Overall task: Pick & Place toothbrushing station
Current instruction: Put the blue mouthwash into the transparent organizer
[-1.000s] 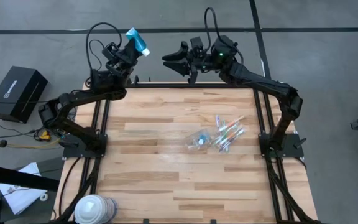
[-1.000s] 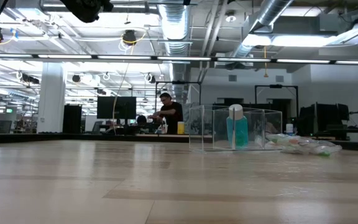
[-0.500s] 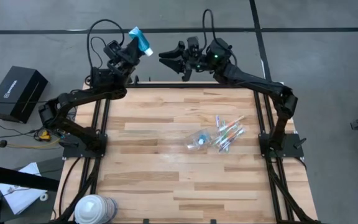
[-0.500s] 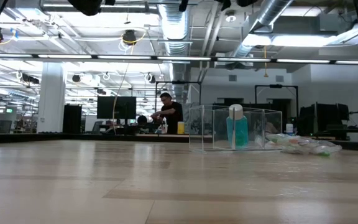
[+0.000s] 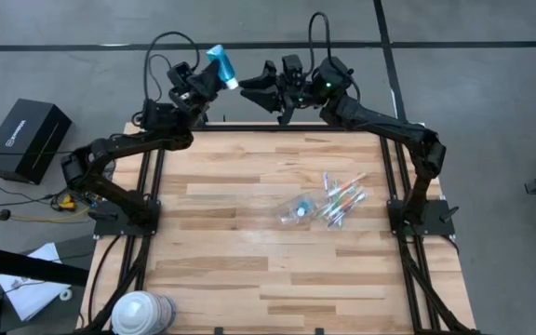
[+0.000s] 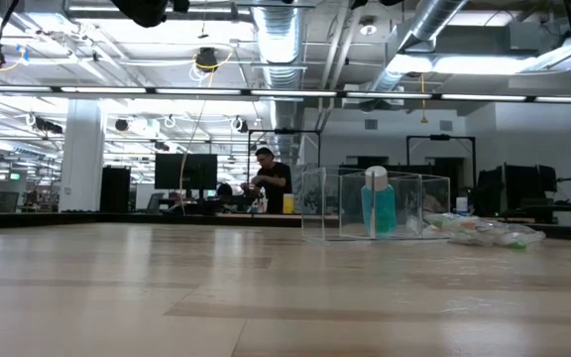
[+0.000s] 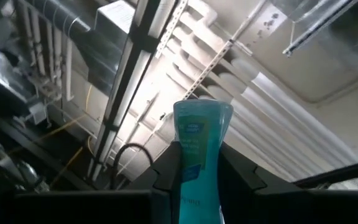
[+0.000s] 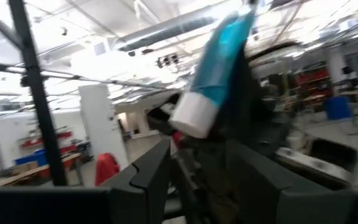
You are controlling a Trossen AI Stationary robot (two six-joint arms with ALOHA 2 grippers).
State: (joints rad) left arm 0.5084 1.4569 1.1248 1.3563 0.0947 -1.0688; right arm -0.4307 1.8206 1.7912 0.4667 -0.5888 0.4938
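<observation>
My left gripper [image 5: 210,74] held its jaws clamped on the blue tube [image 5: 220,65]; my right gripper [image 5: 249,86] stood with jaws parted, empty, just beside the tube's white end.

No legible text

Small print is seen on the blue tube [image 7: 199,149] and a white mark on the black box [image 5: 24,137]; neither can be read.

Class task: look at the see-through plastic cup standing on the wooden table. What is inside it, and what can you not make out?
The cup stands upright beside the toothbrushes. Inside, something blue with a white end shows through the wall. Its far side and any printing cannot be seen.
</observation>
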